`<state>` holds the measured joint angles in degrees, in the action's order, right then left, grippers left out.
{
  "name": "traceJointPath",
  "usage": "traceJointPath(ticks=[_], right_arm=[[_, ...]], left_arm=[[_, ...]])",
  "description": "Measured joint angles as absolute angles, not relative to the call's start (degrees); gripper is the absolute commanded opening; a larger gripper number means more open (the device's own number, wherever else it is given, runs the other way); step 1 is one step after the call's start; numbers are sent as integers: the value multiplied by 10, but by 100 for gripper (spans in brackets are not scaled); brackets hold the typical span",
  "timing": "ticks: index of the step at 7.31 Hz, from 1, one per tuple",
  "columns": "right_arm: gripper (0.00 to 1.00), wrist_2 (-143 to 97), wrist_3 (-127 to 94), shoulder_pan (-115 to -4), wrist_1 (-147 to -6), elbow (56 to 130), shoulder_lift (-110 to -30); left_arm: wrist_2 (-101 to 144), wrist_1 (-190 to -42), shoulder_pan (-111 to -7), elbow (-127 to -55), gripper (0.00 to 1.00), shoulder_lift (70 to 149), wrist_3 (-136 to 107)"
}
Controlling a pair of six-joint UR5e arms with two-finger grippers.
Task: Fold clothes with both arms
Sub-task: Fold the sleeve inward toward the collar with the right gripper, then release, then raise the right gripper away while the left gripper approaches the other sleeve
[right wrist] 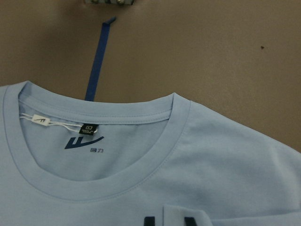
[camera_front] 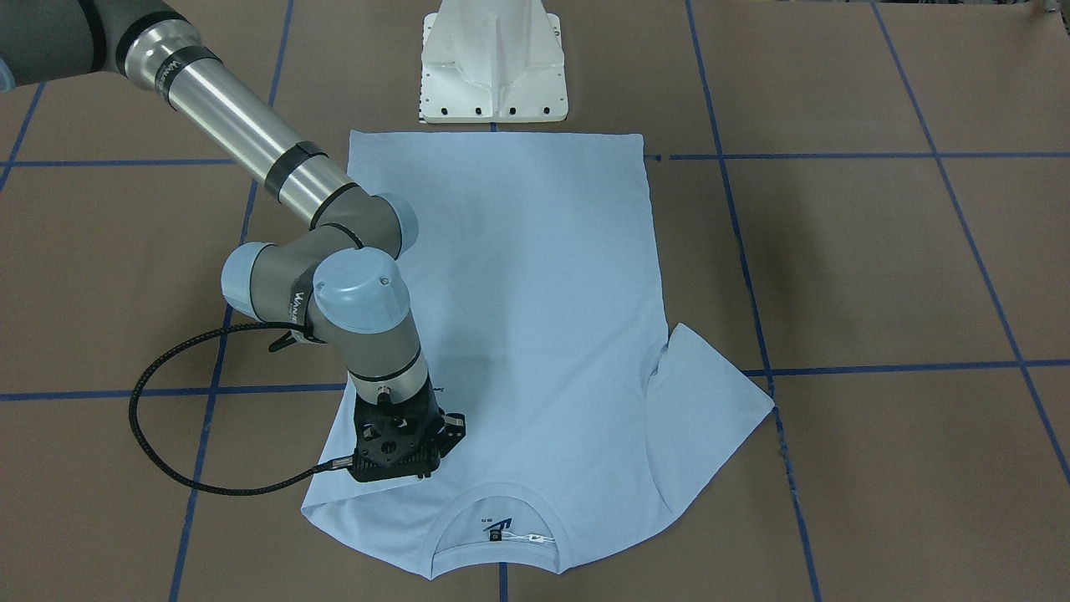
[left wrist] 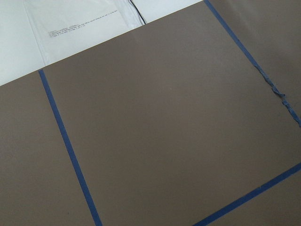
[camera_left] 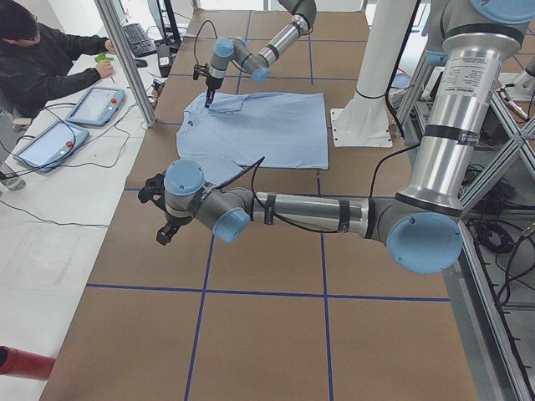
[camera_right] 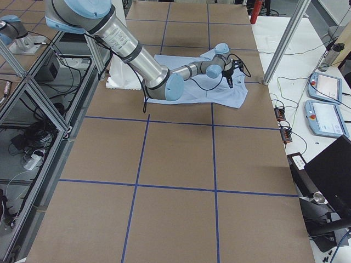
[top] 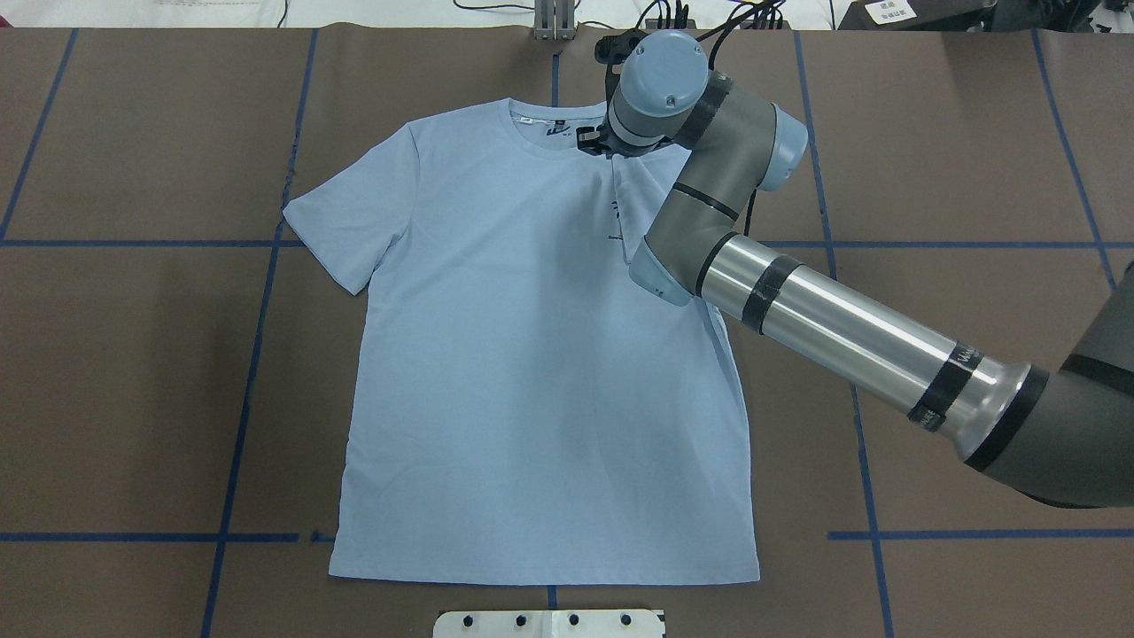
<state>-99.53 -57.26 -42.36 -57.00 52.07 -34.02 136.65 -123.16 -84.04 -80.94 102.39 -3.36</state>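
Left arm (camera_left: 318,213): stretched low over the bare brown table (top: 133,354), well apart from the garment. The left gripper (camera_left: 163,232) hangs above the table. Whether its jaws are spread or pressed together cannot be told. Its wrist camera shows table, blue tape lines (left wrist: 66,150), a white printed sheet and a cable.

T-shirt (top: 532,399): pale blue, lying face up near the middle of the table. The hem (top: 545,580) is just beside the white pedestal base (camera_front: 493,67), and the collar (top: 532,146) is toward the far edge.

The sleeve on the robot's left (top: 350,221) lies spread flat on the table. The body panel is smooth. The black neck label (right wrist: 89,127) and white tag (right wrist: 40,120) are visible inside the collar.

The opposite sleeve (top: 642,204) lies folded inward over the chest. It partly covers the dark print (top: 614,221), and its edge rises toward the wrist above.

Right gripper (camera_front: 399,458): down on the shirt just beside the collar, at the shoulder. Both room cameras have the jaws hidden under the wrist. The wrist view shows a small tab of pale cloth between two dark tips at its lower edge, and the gripper is opening, letting go of the folded fabric.

Right arm (top: 842,319): reaches across the shirt's edge from the robot's right, with its wrist joints above the folded sleeve.
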Motion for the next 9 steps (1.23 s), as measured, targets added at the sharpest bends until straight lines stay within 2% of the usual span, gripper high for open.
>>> traceJointPath(ticks=[3, 4, 7, 9], right_arm=[[100, -1049, -575, -438, -601, 542, -342], [100, -1096, -573, -452, -659, 580, -347], [100, -1166, -573, -492, -837, 759, -420], [100, -1204, -534, -528, -900, 828, -462]], left_arm=[[1362, -1230, -826, -796, 99, 1060, -121], [1353, -1231, -801, -796, 99, 1077, -182], [1268, -1285, -690, -824, 99, 1093, -421], [1173, -1306, -601, -837, 99, 1101, -573]])
